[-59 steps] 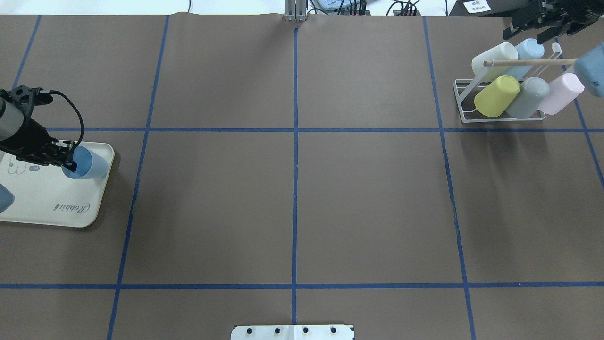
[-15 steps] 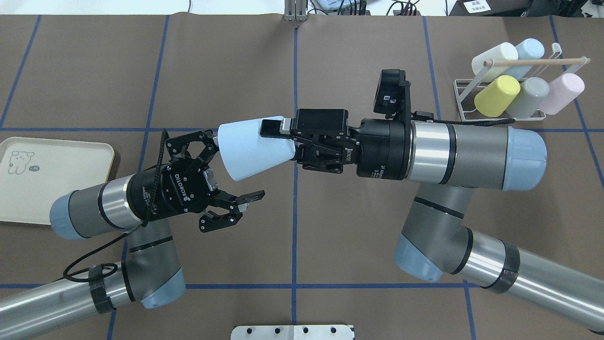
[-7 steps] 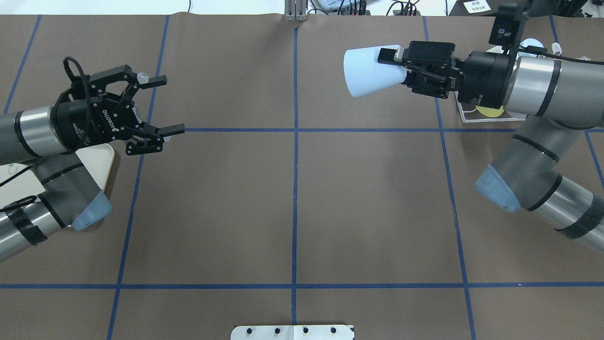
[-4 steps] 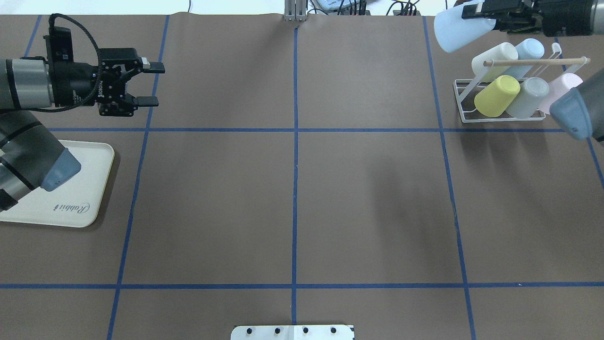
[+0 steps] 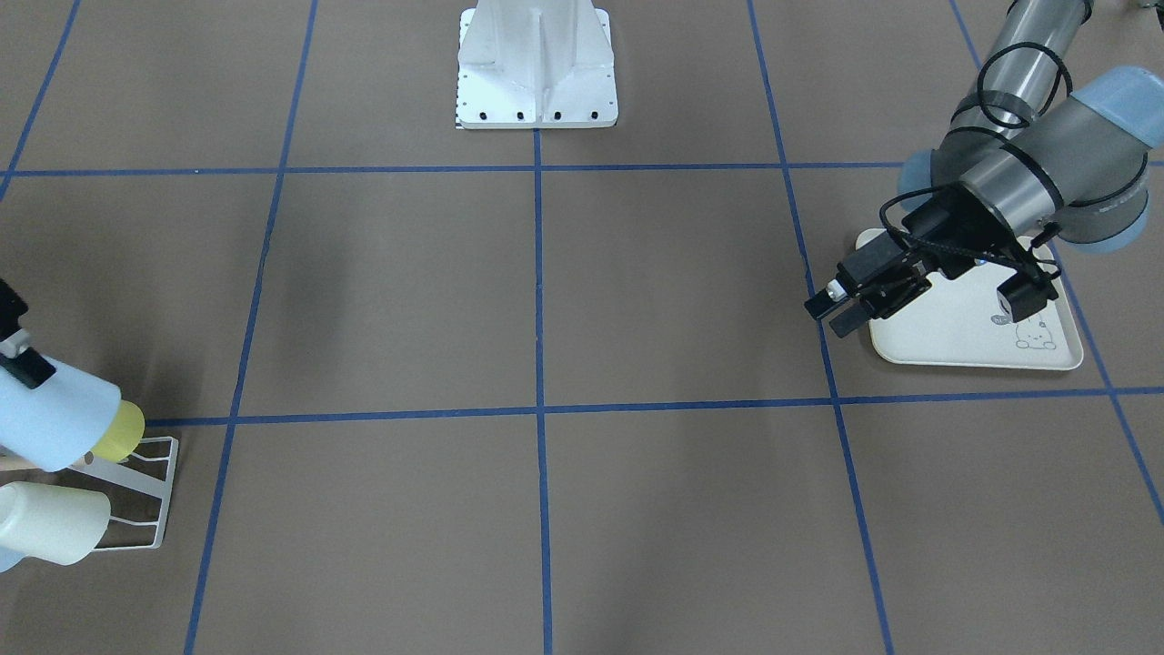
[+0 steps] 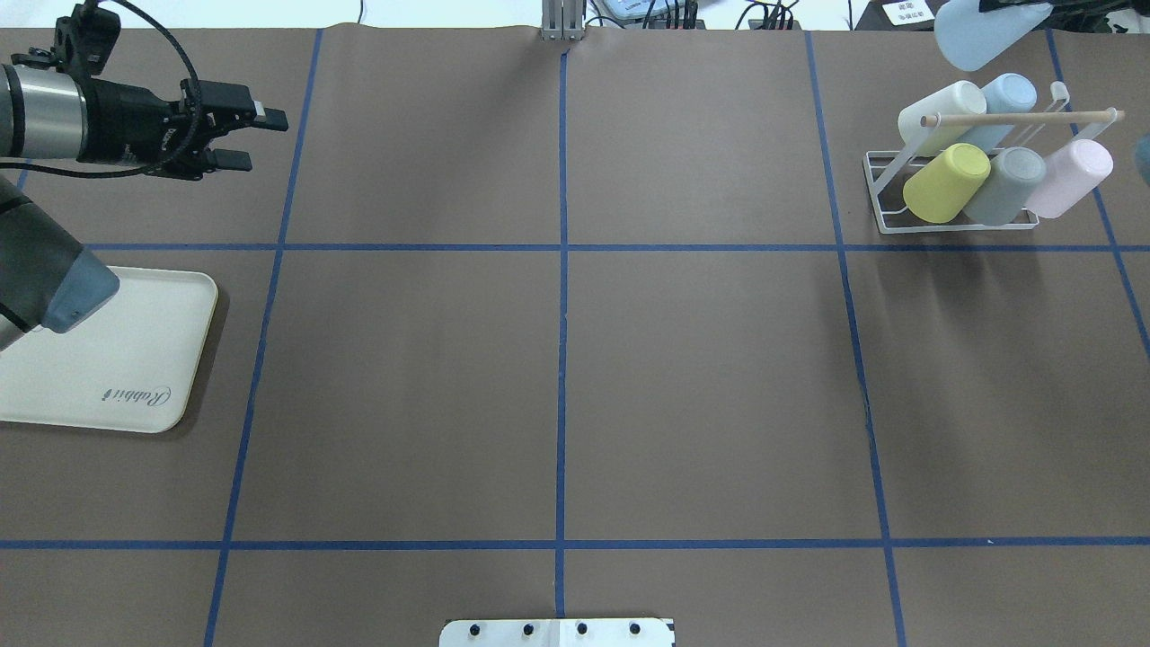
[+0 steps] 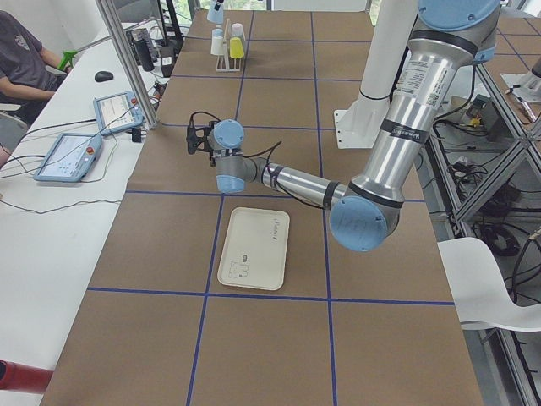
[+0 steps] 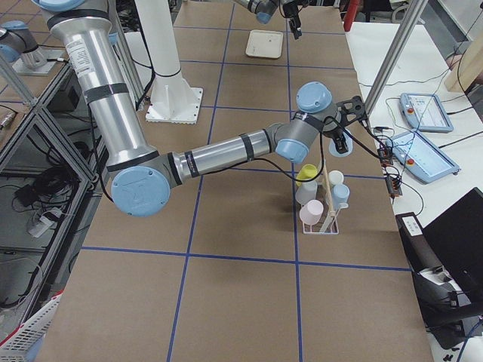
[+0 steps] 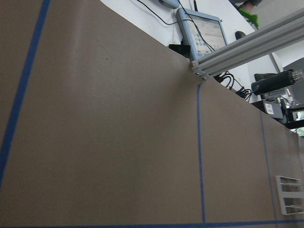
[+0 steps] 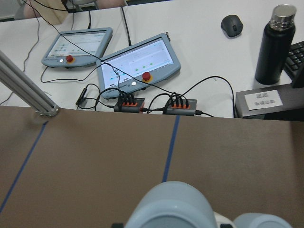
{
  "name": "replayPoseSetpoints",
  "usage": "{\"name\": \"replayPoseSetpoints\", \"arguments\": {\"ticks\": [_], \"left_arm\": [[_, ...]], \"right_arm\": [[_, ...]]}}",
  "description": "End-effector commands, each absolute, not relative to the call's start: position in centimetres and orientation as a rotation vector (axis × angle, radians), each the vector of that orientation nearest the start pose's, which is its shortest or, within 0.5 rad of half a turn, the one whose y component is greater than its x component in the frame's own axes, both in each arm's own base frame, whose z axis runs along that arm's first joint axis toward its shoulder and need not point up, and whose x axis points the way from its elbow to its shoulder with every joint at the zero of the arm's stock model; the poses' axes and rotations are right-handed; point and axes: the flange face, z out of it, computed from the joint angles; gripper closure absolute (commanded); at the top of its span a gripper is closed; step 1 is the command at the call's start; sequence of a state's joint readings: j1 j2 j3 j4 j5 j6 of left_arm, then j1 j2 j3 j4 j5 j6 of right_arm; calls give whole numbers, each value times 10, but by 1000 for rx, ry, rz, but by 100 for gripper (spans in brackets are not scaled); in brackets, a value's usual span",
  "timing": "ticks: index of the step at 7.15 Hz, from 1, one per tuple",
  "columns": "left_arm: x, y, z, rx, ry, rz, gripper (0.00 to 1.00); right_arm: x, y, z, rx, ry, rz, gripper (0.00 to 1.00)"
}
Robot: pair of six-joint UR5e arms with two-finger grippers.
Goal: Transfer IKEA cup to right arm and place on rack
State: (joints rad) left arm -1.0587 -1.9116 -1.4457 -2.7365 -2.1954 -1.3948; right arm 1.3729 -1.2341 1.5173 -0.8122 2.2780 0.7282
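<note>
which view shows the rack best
Overhead exterior: the whole rack shows unobstructed, with its dowel and five cups. Front-facing cuts it off at the left edge; exterior right shows it small and end-on; exterior left, tiny and far. Neither wrist view shows it clearly.

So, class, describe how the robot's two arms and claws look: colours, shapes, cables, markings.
Both the left arm and the right arm are silver-grey tubes with pale blue joint caps and black bands. The left claw and the right claw are black and two-fingered. A black cable loops along the left arm.
</note>
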Motion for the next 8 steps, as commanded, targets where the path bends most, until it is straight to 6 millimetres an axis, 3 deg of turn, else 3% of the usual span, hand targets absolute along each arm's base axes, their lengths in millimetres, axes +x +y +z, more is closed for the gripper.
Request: {"name": "replayPoseSetpoints", "arguments": {"ticks": [1,2,4,5,6,8], "left_arm": [[203,-600,429,422,1200,-224,0],[190,-600,447,458,1134,-164,0],[147,-608,465,512,1060,-155,0],[129,-614,470,528,1010,-131,0],[128,-610,479,520,996,-125,0],[128,-608,475,524,1000,-121,0]], "right_arm": [[-10,-682,449,541,-923,90,71],[-2,-706,450,488,-882,73,71],[3,-728,457,368,-820,33,71],[2,-731,470,320,-818,48,71],[-2,-731,488,273,-851,47,71],[-9,-729,502,244,-856,45,70]]}}
